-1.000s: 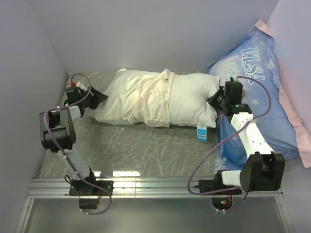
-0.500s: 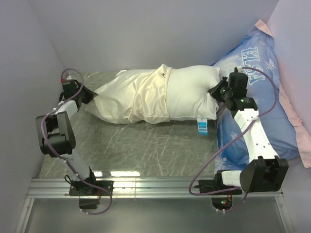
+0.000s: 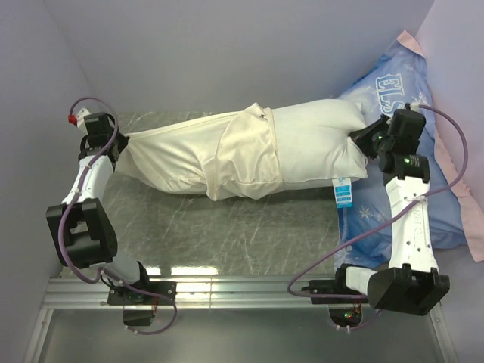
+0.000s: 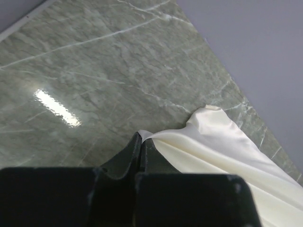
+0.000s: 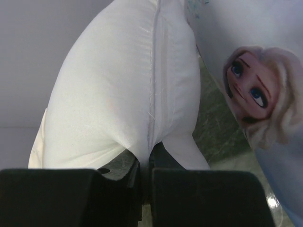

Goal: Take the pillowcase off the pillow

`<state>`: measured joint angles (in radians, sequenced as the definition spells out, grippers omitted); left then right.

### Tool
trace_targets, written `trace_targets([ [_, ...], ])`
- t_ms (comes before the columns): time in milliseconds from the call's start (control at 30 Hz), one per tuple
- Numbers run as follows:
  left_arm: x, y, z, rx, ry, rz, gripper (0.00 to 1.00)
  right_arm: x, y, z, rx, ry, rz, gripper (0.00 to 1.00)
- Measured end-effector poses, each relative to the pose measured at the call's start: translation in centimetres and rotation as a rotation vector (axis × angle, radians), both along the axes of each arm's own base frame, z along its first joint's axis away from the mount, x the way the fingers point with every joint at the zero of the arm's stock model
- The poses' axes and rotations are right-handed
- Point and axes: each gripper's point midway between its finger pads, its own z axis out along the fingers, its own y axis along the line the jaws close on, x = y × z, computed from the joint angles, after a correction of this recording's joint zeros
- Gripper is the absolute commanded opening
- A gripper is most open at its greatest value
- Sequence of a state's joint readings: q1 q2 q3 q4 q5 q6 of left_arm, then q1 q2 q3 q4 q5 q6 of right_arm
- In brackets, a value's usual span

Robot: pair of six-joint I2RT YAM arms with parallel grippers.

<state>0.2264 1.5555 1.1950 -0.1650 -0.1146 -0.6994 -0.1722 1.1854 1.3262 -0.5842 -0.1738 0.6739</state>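
pillowcase (image 3: 204, 155), cream, satiny thin fabric, wrinkled: drawn taut away from the left claw toward the right claw. It sheathes the pillow's half nearer the left claw, and its open hem lies roughly midway between the two claws.
pillow (image 3: 314, 144), plump plain white rectangle: its bare half reaches from that hem to the right claw, with the seamed end at the claw's tips.
left claw (image 4: 141, 138), black two-finger gripper: clenched, grasping a corner of the pillowcase, with the fabric fanning out just past its tips.
right claw (image 5: 146, 155), black two-finger gripper: clenched, grasping the pillow's end beside the seam.
tag (image 3: 343, 192), small, blue and white: hangs from the pillow's edge, near the right claw on its arm-base side.
tabletop (image 3: 249, 234), grey-green marble pattern: spreads beneath the left claw.
printed cushion (image 3: 395, 89), large, blue, lettered "ELS": just behind the right claw.
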Motion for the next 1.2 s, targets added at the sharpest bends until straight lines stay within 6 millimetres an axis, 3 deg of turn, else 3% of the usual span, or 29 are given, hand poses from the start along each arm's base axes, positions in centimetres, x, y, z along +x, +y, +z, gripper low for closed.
trace_targets([
  [133, -1.0, 0.8, 1.3, 0.017, -0.019, 0.025, 0.0, -0.6, -1.4, 1.0, 0.052, 0.0, -0.034, 0.0],
  [233, -1.5, 1.3, 2.1, 0.019, -0.039, 0.04, 0.0, -1.1, -2.6, 3.1, 0.092, -0.028, -0.062, 0.0],
  [367, -1.8, 1.5, 1.8, 0.007, -0.039, 0.047, 0.0, -1.6, -4.2, 6.6, 0.118, -0.104, -0.092, 0.0],
  [500, -1.9, 1.8, 1.6, -0.01, -0.04, 0.058, 0.0, -2.1, -5.0, 8.7, 0.131, -0.152, -0.103, 0.0],
  [900, -2.2, 2.8, 1.6, -0.015, -0.042, 0.084, 0.0, -2.7, -10.3, 8.9, 0.244, -0.132, -0.22, 0.0],
  [1200, -2.8, 4.7, 1.6, 0.003, -0.037, 0.147, 0.0, -2.7, -12.2, 10.2, 0.263, -0.16, -0.265, 0.0],
])
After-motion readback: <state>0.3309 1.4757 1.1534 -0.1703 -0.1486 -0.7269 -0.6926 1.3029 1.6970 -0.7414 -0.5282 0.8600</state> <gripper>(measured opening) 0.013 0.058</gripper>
